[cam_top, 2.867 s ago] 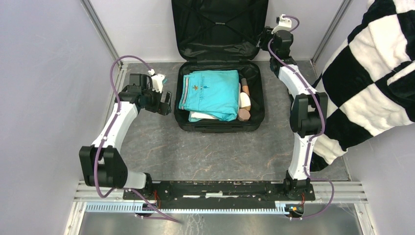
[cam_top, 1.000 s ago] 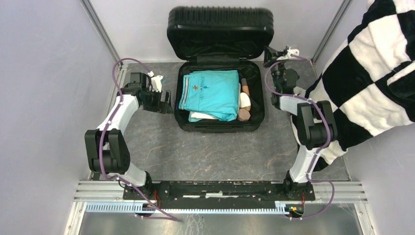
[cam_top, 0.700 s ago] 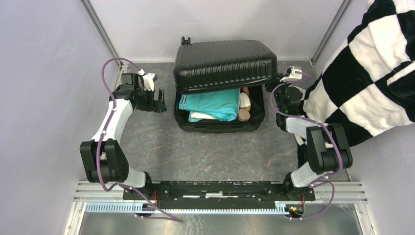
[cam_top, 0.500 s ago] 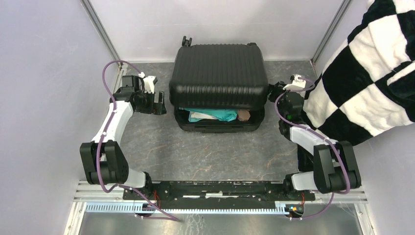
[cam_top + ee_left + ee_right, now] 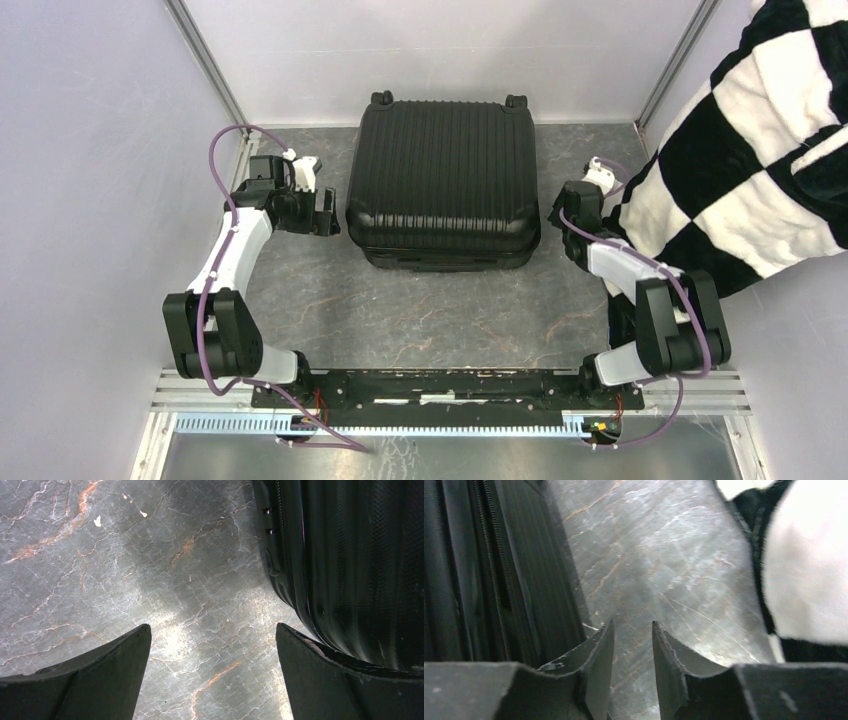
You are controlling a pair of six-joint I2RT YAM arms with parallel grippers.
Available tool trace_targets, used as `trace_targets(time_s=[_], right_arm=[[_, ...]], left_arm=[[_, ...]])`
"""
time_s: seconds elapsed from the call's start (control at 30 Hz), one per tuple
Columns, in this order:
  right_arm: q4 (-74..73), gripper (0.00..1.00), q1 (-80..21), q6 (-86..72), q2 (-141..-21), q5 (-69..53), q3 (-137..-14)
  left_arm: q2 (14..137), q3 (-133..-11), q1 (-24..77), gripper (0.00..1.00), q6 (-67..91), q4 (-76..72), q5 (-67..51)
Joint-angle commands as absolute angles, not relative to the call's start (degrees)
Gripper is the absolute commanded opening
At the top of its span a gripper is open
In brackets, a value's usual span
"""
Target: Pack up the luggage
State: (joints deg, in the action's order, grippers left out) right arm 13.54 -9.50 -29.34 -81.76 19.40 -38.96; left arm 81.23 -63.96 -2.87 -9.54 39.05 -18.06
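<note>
Overhead view is reading evenly lit, diffuse and sharp. Soft glare is blooming on the marbled table (image 5: 170,630) in the left wrist view. Right wrist view is blurring the checkered fabric (image 5: 809,565); the luggage (image 5: 474,570) is reading dark, nearly detail-free.

Grey marble-look tabletop (image 5: 440,310) with rust-coloured veins and patches of glare. Plain pale lilac walls: back wall (image 5: 450,40) at 12, side wall (image 5: 90,200) at 9. Slanted metal posts at 11 (image 5: 205,65) and 1 (image 5: 680,60). Aluminium rail (image 5: 450,385) along 6. Black-and-white checkered fabric (image 5: 760,150) at 3.
</note>
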Motion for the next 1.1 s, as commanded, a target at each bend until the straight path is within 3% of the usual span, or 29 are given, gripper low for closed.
trace_targets(time_s=[0.0,0.27,0.43,0.7,0.8,0.97,1.07], right_arm=[[9.1,0.37,-9.8,-29.3,-88.6,12.2,-47.1],[15.9,0.26,-15.1,-31.8,-91.0,-4.8,-43.6],[24.3,0.22,-25.8,-33.1,-85.1,-3.6,-33.7],[31.2,0.22,-43.1,-35.8,-77.9,-1.8,-25.6],[19.8,0.2,-40.9,-33.2,-73.5,6.9,-28.4],[14.0,0.15,-23.9,-35.1,-71.7,10.6,-31.2],[14.2,0.21,-17.4,-35.8,-76.3,13.1,-36.7]], left_arm=[[78.3,-63.3,-2.9,1.0,-8.1,38.9,-18.9],[77.6,-66.6,-3.5,1.0,-8.2,40.4,-19.0],[77.1,-75.6,-8.2,1.0,-8.1,45.2,-24.0],[80.7,-82.1,-15.3,1.0,-9.3,47.3,-19.0],[81.8,-81.5,-18.1,1.0,-8.6,47.6,-18.7],[79.5,-76.0,-20.1,1.0,-9.2,46.8,-19.2],[77.4,-70.5,-20.1,1.0,-9.3,45.4,-20.1]])
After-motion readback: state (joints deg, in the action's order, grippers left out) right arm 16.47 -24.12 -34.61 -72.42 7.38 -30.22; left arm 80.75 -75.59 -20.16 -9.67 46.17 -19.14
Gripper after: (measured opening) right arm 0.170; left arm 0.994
